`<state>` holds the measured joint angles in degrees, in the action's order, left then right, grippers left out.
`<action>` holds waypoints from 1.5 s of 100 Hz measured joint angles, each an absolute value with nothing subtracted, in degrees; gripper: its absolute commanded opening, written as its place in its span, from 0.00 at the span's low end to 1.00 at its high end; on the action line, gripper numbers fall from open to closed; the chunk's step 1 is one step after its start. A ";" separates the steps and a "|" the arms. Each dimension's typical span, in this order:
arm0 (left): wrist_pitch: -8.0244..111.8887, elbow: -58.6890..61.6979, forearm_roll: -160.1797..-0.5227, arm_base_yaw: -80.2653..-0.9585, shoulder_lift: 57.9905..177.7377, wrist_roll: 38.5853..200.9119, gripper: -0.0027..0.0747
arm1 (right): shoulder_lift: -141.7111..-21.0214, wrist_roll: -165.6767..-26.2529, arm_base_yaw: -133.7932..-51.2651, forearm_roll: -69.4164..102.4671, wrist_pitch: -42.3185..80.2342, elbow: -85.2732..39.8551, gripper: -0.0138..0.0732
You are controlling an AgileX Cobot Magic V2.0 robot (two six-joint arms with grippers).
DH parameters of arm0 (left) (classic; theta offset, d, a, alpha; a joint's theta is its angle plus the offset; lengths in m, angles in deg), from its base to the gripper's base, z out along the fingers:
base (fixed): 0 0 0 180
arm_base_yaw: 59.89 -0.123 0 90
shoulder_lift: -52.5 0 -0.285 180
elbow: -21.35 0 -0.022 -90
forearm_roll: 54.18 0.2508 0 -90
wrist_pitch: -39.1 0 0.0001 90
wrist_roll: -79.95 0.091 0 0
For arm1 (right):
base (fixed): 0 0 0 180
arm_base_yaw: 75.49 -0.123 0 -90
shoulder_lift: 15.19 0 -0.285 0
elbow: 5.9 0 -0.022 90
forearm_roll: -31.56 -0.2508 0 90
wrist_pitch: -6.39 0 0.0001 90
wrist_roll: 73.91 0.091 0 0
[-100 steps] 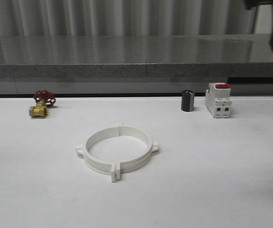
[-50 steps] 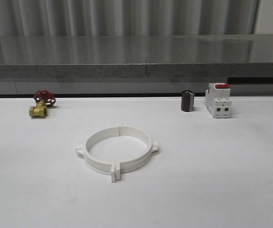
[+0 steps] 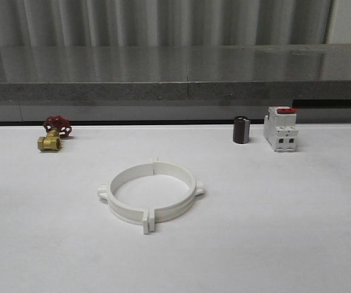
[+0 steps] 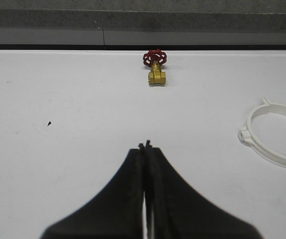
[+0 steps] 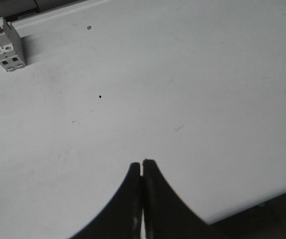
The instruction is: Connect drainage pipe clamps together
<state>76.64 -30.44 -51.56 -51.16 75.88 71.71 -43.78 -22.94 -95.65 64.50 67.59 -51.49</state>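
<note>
The two white drainage pipe clamps [image 3: 151, 196] lie flat in the middle of the white table, joined into one ring with end tabs at front and back and a lug on each side. Part of that ring [image 4: 274, 134] appears in the left wrist view, well off to the side of my left gripper [image 4: 144, 146]. That gripper is shut with nothing in it, over bare table. My right gripper [image 5: 142, 162] is also shut and empty, over bare table near the table's edge.
A brass valve with a red handwheel [image 3: 54, 133] stands at the back left. A small dark cylinder [image 3: 241, 129] and a white breaker with a red switch [image 3: 281, 128] stand at the back right. A grey ledge [image 3: 175, 90] runs behind the table.
A dark arm part at the top right of the front view earlier has left the picture. The ring and the other objects have not moved.
</note>
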 measured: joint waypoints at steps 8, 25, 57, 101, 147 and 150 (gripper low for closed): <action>76.64 -30.44 -51.56 -51.16 75.88 71.71 0.01 | -43.78 -22.94 -95.52 64.50 67.68 -51.49 0.02; 76.64 -30.44 -51.56 -51.16 75.88 71.71 0.01 | -43.78 -22.94 -95.52 64.50 67.72 -51.49 0.02; 76.64 -30.44 -51.56 -51.16 75.88 71.71 0.01 | -43.66 -23.33 -95.42 64.71 67.72 -51.49 0.02; 76.64 -30.44 -51.56 -51.16 75.88 71.71 0.01 | -26.97 -40.93 -88.45 55.75 49.88 -60.33 0.02; 76.52 -30.44 -51.61 -51.16 75.88 71.71 0.01 | -22.35 -77.62 -77.22 24.56 22.83 -78.39 0.02; 76.52 -30.44 -51.61 -51.16 75.88 71.71 0.01 | -22.35 -77.88 -76.71 24.07 21.50 -79.29 0.02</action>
